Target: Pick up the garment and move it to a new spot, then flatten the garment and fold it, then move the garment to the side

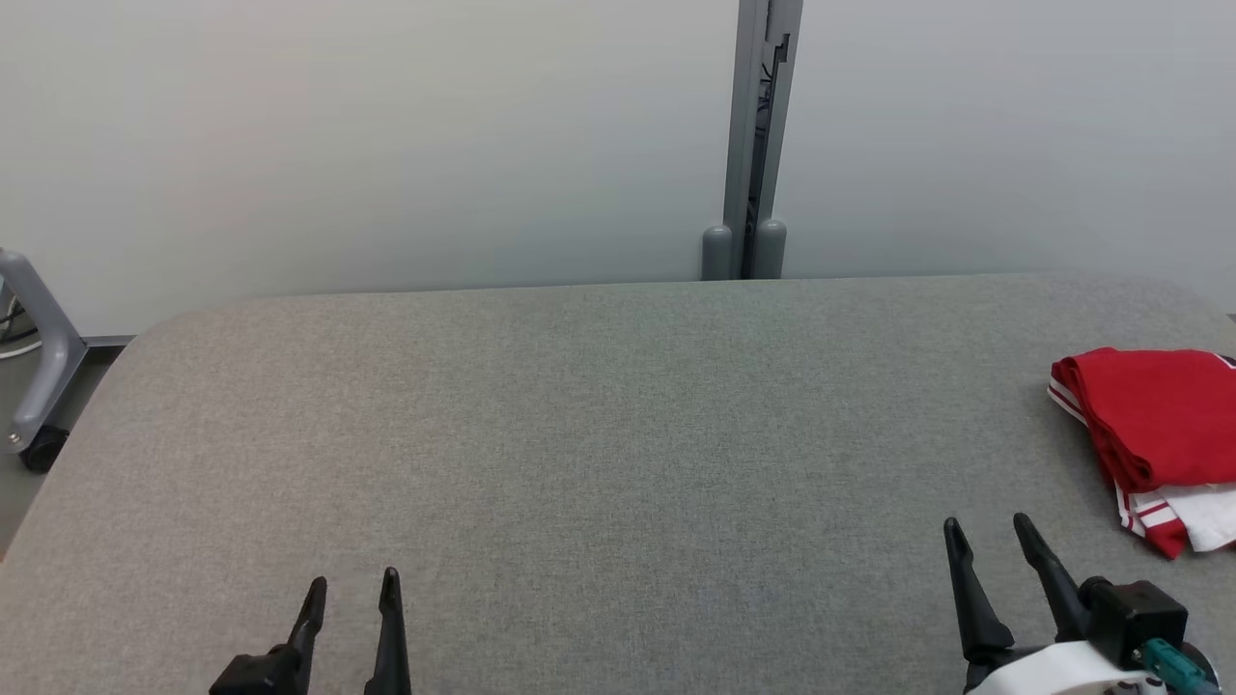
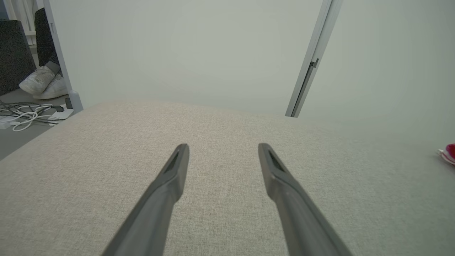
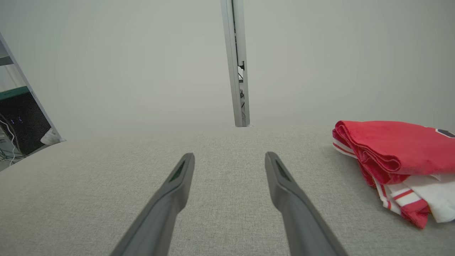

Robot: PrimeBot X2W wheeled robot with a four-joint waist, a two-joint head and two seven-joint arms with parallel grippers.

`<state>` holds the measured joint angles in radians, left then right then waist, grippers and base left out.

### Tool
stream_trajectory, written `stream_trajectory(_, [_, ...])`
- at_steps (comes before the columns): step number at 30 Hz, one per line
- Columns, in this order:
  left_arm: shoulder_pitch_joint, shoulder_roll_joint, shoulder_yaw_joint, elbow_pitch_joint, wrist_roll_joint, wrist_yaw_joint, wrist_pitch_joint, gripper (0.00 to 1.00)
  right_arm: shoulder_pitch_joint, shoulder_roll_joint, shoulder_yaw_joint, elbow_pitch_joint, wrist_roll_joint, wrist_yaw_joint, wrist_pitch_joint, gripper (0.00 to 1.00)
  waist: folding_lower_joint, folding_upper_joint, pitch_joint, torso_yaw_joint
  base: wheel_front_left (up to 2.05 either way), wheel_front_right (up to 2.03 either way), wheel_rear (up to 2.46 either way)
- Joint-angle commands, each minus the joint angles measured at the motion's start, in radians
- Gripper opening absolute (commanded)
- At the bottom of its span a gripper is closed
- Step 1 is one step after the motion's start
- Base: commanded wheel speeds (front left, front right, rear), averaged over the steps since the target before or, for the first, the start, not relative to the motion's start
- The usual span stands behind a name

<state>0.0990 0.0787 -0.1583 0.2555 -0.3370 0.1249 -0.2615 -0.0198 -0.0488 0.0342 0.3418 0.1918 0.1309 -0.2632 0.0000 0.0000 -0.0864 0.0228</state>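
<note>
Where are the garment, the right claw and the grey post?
garment [image 1: 1149, 415], head view, on its red top fold.
right claw [image 1: 988, 524], head view, midway between its fingertips.
grey post [image 1: 748, 125], head view, on its upright shaft.

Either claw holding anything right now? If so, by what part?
Nothing is held. The left claw and right claw are both open and empty. The red-and-white garment lies bunched on the table, apart from both.
</note>
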Motion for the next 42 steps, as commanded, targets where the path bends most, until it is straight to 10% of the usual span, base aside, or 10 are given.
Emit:
stream_trajectory(1, [0.000, 0.000, 0.000, 0.001, -0.001, -0.001, 0.001, 0.00, 0.001, 0.000, 0.001, 0.002, 0.001, 0.000, 0.000, 0.00, 0.0000, 0.0000, 0.000, 0.001, 0.00, 0.00, 0.00])
stream_trajectory(42, [-0.088, -0.015, 0.116, 0.014, -0.544, -0.110, 0.164, 0.00, -0.028, 0.004, -0.062, -0.024, 0.607, 0.000, 0.162, 0.00, 0.0000, 0.0000, 0.026, -0.006, 0.00, 0.00, 0.00])
